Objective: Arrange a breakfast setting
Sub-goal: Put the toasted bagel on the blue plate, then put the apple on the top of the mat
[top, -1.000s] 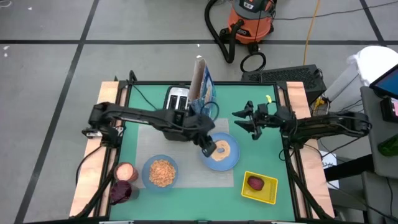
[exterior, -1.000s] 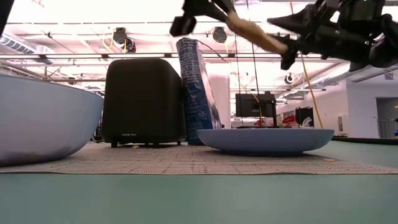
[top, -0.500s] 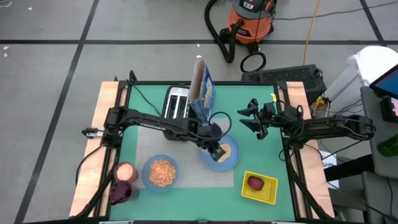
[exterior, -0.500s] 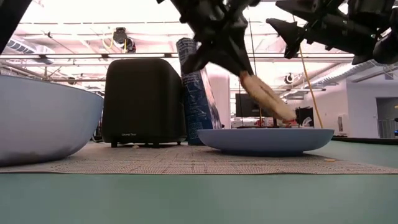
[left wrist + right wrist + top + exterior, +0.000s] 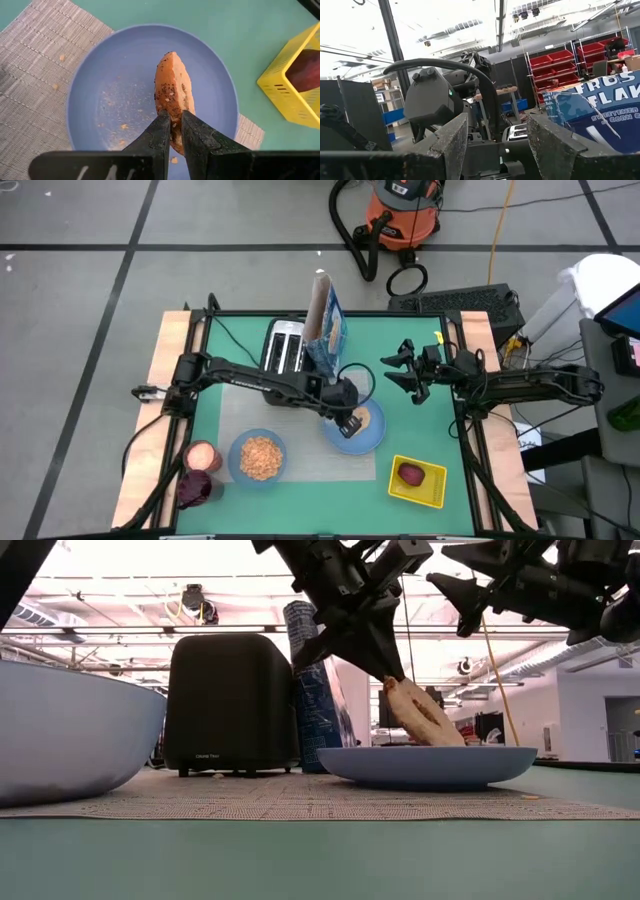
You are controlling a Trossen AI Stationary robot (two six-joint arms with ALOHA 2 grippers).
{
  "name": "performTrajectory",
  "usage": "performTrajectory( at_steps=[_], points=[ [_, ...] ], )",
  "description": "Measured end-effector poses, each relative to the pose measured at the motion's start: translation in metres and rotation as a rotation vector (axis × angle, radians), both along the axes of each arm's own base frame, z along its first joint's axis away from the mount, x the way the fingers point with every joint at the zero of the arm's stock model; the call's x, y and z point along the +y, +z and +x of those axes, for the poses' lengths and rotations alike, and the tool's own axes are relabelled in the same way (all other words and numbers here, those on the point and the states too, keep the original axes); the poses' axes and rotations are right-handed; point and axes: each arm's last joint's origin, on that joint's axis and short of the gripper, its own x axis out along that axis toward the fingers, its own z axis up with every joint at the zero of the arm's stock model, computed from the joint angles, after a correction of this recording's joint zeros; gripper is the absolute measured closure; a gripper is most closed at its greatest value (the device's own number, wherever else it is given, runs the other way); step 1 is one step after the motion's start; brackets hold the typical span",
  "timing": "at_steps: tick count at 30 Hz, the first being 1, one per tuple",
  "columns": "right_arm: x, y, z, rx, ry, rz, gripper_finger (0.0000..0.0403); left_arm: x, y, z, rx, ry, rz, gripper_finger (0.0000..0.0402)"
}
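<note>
Left hand (image 5: 171,122) pinches the seeded bagel (image 5: 172,95) on edge, its lower end on the light-blue plate (image 5: 105,95). Likely light, firm-crusted, crumbly; a rim grip suits. Right hand (image 5: 408,385) hangs spread beside the plate.

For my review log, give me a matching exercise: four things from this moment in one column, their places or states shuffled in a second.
Things:
1. bagel
2. bowl
3. red fruit
4. right pincer

States:
A. in the yellow tray
B. holds cereal, on the mat
C. open in the air, holding nothing
D. gripped on edge by the left pincer, over the plate

Pairs: 1-D, 2-B, 3-A, 4-C
</note>
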Motion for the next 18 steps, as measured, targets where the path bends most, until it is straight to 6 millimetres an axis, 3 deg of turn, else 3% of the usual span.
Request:
performTrajectory(
  at_steps=[5, 18],
  points=[
    [0.0000, 0.0000, 0.0000, 0.000, 0.000, 0.000, 0.0211, -0.0003, 0.0000, -0.0001, -0.002, 0.003, 0.040, 0.0351],
    [0.0000, 0.0000, 0.0000, 0.000, -0.001, 0.000, 0.0211, 0.0002, 0.0001, -0.0001, -0.003, 0.012, 0.052, 0.0249]
  ],
)
